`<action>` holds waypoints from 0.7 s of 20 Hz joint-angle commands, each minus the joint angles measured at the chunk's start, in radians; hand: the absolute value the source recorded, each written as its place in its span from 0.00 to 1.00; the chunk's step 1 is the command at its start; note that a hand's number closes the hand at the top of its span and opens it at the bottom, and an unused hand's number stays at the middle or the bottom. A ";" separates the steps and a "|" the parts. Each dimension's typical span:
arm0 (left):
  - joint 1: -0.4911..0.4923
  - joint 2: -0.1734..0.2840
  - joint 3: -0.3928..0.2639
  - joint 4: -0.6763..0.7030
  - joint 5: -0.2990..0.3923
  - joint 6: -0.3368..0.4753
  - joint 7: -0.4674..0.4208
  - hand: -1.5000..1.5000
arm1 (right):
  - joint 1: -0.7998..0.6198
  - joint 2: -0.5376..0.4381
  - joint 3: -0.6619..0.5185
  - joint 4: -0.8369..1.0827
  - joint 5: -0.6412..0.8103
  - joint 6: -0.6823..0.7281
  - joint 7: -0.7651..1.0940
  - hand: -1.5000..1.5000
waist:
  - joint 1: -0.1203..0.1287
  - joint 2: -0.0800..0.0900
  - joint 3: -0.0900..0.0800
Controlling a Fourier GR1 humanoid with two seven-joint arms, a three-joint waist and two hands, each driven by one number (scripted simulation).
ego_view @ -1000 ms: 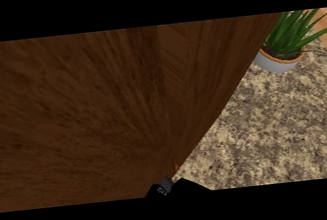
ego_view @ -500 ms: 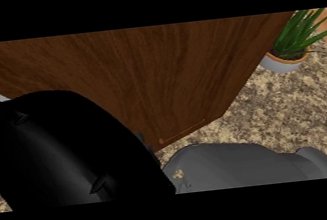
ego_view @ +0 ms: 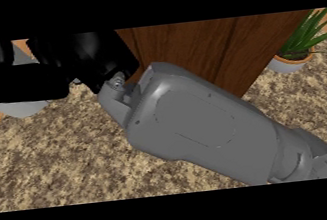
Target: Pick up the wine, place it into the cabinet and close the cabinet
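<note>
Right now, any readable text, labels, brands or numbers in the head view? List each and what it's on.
None. No words, numbers or signs can be read anywhere in this view.
The black hand and grey forearm carry no markings.
The wooden cabinet door, the plant pot and the speckled counter are plain too.
No wine bottle is in view, so no label can be checked.

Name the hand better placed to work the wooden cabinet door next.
Right: its hand lies at the wooden door, its forearm stretched across the counter. The left hand is out of view.
</note>
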 commanded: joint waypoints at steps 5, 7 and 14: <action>-0.006 -0.002 0.067 -0.013 0.034 -0.004 0.028 1.00 | 0.014 -0.005 -0.072 0.335 0.006 0.046 -0.219 1.00 | -0.013 0.006 0.001; -0.004 0.021 0.093 -0.001 0.062 -0.019 0.048 1.00 | 0.009 -0.029 -0.076 0.364 0.002 0.065 -0.237 1.00 | -0.008 0.009 0.001; -0.010 0.008 0.097 -0.011 0.051 0.010 0.052 1.00 | 0.063 -0.088 -0.059 0.401 0.024 0.091 -0.311 1.00 | -0.007 0.015 0.001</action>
